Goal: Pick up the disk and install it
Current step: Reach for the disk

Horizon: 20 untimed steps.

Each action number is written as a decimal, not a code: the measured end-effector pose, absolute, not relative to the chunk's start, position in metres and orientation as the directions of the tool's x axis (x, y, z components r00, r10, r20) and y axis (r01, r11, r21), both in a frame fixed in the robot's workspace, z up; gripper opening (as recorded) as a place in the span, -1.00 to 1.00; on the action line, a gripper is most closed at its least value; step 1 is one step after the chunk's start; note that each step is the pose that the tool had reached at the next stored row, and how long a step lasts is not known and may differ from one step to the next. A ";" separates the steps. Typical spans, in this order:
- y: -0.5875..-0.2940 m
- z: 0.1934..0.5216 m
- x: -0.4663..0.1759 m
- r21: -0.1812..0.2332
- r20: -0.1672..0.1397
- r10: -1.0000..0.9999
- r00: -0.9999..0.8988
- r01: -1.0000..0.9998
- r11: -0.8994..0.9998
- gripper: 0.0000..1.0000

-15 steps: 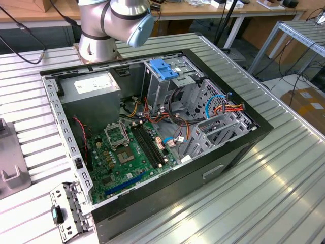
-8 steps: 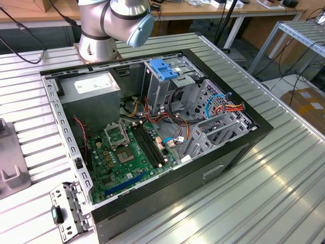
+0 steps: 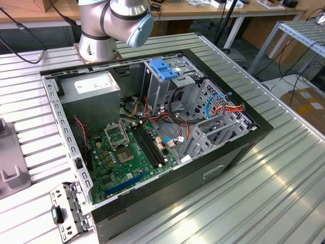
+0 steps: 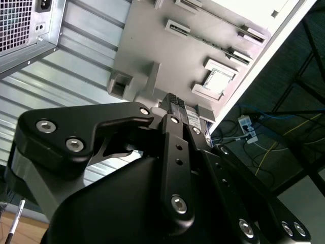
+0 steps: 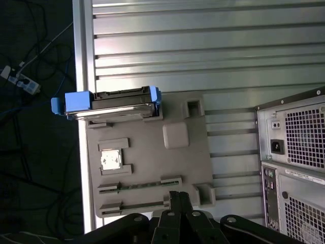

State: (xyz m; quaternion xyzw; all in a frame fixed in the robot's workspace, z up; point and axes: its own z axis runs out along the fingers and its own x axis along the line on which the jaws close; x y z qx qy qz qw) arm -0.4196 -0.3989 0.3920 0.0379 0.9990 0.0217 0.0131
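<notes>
With our end effector (image 5: 180, 197) clenched on nothing beside the grey fixture tray (image 5: 147, 155), we fear a clumsy nudge could tip the disk (image 5: 109, 104), perched at the tray's end, off the desk (image 5: 203, 51).

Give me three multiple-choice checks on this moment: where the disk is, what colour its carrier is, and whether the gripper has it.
1. Where is the disk?
A. on the grey tray
B. on a shelf
C. in a cardboard box

2. What colour is its carrier?
A. red
B. blue
C. yellow

3. How does the disk stand to the gripper?
A. clamped in it
B. lying apart from it
C. hanging from it by a cable

Answers:
1. A: in the first wrist view the disk rests at one end of the tray.
2. B: blue plastic frames the disk's ends.
3. B: a stretch of tray separates the disk and the gripper.
</notes>
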 end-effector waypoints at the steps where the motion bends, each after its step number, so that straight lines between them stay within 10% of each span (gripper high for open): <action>1: -0.399 0.392 -0.420 0.044 -0.024 0.076 -0.997 0.075 0.996 -0.80; 20: -0.393 0.390 -0.426 0.044 -0.025 0.076 -0.997 0.075 0.996 -0.80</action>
